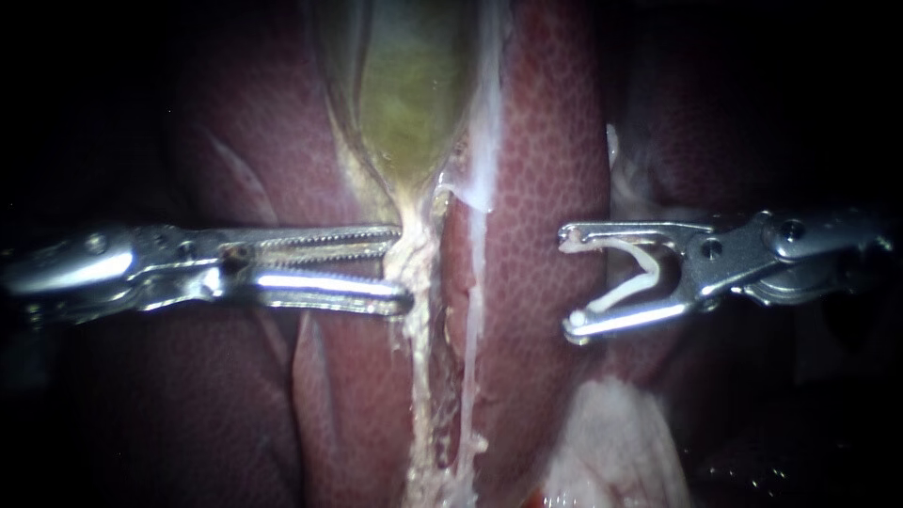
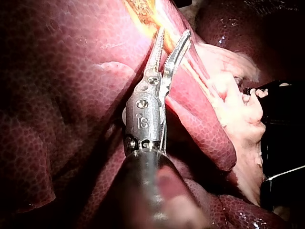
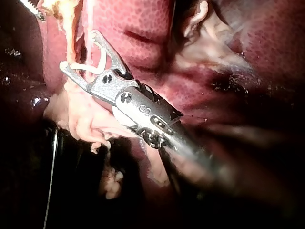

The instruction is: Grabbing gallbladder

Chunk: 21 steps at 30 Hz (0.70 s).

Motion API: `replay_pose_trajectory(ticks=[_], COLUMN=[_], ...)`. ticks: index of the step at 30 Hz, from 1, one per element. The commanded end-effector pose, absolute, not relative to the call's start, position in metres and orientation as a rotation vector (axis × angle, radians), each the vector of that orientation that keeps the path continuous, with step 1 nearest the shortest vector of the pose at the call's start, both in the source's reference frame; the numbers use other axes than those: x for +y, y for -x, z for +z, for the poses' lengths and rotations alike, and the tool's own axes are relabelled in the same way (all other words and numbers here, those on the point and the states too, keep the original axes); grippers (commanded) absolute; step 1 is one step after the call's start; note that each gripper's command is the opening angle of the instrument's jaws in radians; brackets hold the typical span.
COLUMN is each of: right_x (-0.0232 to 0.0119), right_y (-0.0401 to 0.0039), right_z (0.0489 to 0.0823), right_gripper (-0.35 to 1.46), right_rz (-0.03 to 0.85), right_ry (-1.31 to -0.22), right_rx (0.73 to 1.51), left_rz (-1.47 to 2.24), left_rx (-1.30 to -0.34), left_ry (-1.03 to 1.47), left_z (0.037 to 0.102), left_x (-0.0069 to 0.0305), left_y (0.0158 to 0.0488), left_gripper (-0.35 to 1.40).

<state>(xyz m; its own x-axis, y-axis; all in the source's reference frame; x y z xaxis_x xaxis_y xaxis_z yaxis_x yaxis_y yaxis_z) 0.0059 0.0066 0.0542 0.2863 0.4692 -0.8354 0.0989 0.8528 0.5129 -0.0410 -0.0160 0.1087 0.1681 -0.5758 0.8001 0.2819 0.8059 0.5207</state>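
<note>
Showing in endoscope view only: green gallbladder [image 1: 409, 94], up top between liver [image 1: 555, 169] folds.
My left instrument [image 1: 403, 266]: jaws partly open, tips against pale strand [image 1: 420, 357] under gallbladder, gripping nothing.
My right instrument [image 1: 569, 282]: jaws wide apart, holding a white clip [image 1: 649, 271] between them.
Room: bare liver between my two instruments, well apart.

silver metal left instrument [image 1: 403, 266]: polished, toothed jaws | dark red liver [image 1: 546, 188]: wet, glossy, mottled | white V-shaped clip [image 1: 623, 294]: matt, plastic-looking

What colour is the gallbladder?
The gallbladder is yellowish green, best seen in the endoscope view.
</note>
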Motion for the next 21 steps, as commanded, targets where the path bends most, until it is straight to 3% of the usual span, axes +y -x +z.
replay_pose_trajectory(ticks=[1, 11, 14, 16, 21], right_x=[0.0066, 0.0066, 0.0066, 0.0066, 0.0066], right_y=[-0.006, -0.006, -0.006, -0.006, -0.006], right_z=[0.0542, 0.0542, 0.0542, 0.0542, 0.0542], right_gripper=[0.59, 0.59, 0.59, 0.59, 0.59], right_rz=[0.263, 0.263, 0.263, 0.263, 0.263], right_ry=[-0.528, -0.528, -0.528, -0.528, -0.528], right_rx=[1.272, 1.272, 1.272, 1.272, 1.272], left_rz=[-0.618, -0.641, -0.649, -0.669, -0.685], left_rx=[-1.264, -1.227, -1.215, -1.207, -1.16], left_ry=[-0.279, -0.246, -0.245, -0.259, -0.289], left_z=[0.1088, 0.1094, 0.1097, 0.1097, 0.1096], left_x=[-0.0161, -0.016, -0.0161, -0.0161, -0.0163], left_y=[0.0409, 0.0406, 0.0405, 0.0402, 0.0398], left_gripper=[0.22, 0.17, 0.04, -0.33, -0.35])
